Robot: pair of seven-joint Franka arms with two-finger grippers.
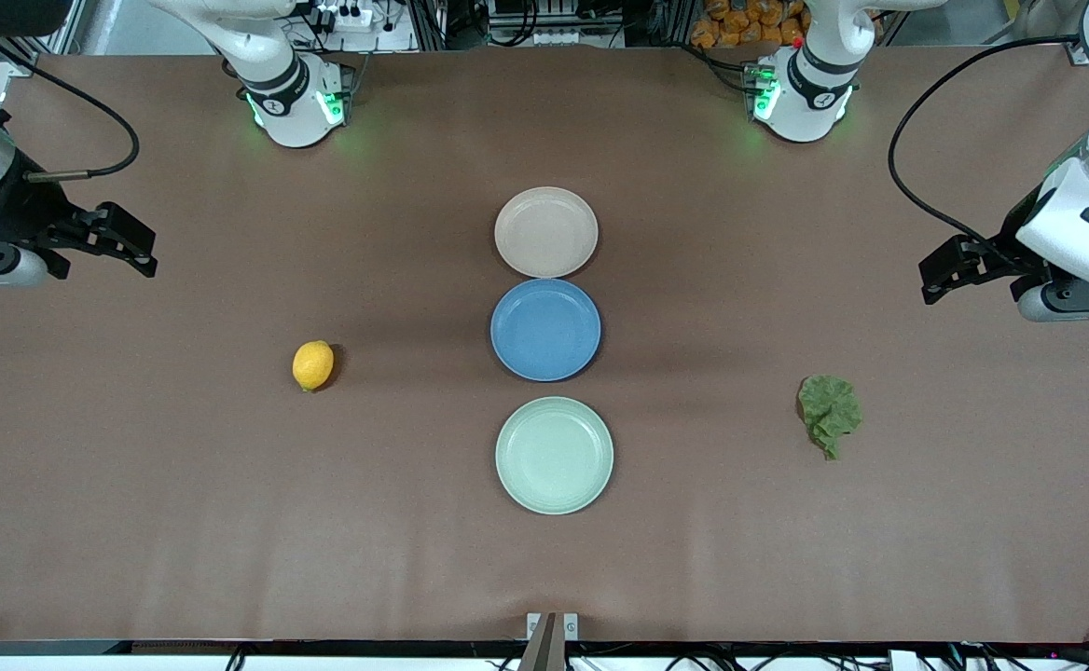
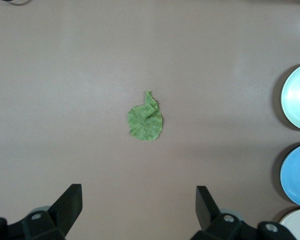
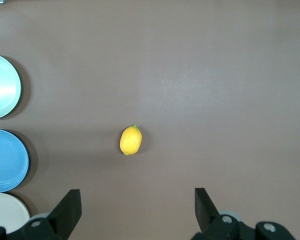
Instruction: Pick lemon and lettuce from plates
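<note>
So the bench (image 1: 181, 522) has three plates lined up in a row down the middle. The beige-pink plate (image 1: 545, 232) is the one farthest from the front camera, the blue plate (image 1: 545, 329) sits in the middle just touching it or close to it, and the mint green plate (image 1: 554, 455) is nearest the camera with a small gap from the blue one. All three look bare.

The lemon (image 1: 312, 364) isn't on any plate. It's lying on the bare bench toward the right arm's end, well apart from the plates, roughly level with the blue one. The lettuce (image 1: 829, 410) is the same deal at the left arm's end, flat on the bench with its stem tail pointing toward the front camera, well apart from the plates too.

The right hand (image 1: 130, 242) hangs in the air over the edge of the bench at its own end, fingers spread wide, holding nothing. Its wrist view looks straight down on the lemon. The left hand (image 1: 941, 272) hangs over the bench at its end, also spread wide and holding nothing, with the lettuce in its wrist view.
</note>
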